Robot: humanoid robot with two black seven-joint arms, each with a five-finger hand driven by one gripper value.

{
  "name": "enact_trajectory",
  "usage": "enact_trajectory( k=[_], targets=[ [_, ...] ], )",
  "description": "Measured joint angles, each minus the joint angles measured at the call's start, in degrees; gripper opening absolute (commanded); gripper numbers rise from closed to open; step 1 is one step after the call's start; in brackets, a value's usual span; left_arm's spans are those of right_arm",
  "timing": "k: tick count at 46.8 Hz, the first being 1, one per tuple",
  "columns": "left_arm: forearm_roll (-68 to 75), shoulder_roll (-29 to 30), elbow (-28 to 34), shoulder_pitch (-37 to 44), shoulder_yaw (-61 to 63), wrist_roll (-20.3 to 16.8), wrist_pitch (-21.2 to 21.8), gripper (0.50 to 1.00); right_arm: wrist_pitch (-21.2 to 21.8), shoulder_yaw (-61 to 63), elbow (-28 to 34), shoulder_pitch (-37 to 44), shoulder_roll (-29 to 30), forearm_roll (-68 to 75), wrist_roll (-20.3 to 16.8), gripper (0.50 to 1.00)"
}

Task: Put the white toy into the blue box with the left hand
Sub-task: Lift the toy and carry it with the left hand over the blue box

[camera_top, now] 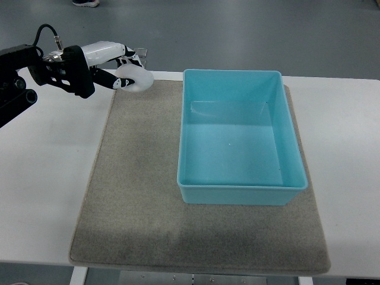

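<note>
The robot's left hand (122, 68), a white-and-black fingered hand on a black arm entering from the picture's left edge, grips a small, rounded white toy (138, 80) at the far left corner of the grey felt mat (136, 196). The fingers curl around the toy from above and from the left, so the toy sits at the fingertips, on the side of the hand that faces the box. Whether the toy rests on the mat or hangs just above it cannot be told from this steep view.

The open, rectangular light-blue plastic box (242, 196) stands on the right half of the mat, to the right of the toy and near it, with a strip of bare mat between them. The box's long axis runs away from the robot, and its nearest part to the toy is its far left corner. The box appears empty. Judged from this layout, the move ahead is a short carry to the right, with enough lift to clear the box's left wall before release.

The toy looks too round to show a clear long axis.

By count: one white toy, one blue box, one mat, one white desk (47, 196) beneath them, and one robot hand in sight. The right arm does not show. A dark shoe (86, 3) sits on the floor beyond the desk.
</note>
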Motion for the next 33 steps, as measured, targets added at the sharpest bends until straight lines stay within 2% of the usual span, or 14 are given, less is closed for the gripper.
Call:
enact_trajectory(
  k=[22,33],
  targets=[
    [-1.3,-1.5,-15.0,-4.2,-0.1,0.1,-1.1,0.5,0.0,0.0,0.0,0.0,0.0,0.0,0.0,0.936],
    [-1.4,-6.5,-17.5,-2.4,0.4,0.1,-2.2,0.5,0.0,0.0,0.0,0.0,0.0,0.0,0.0,0.936]
  ],
)
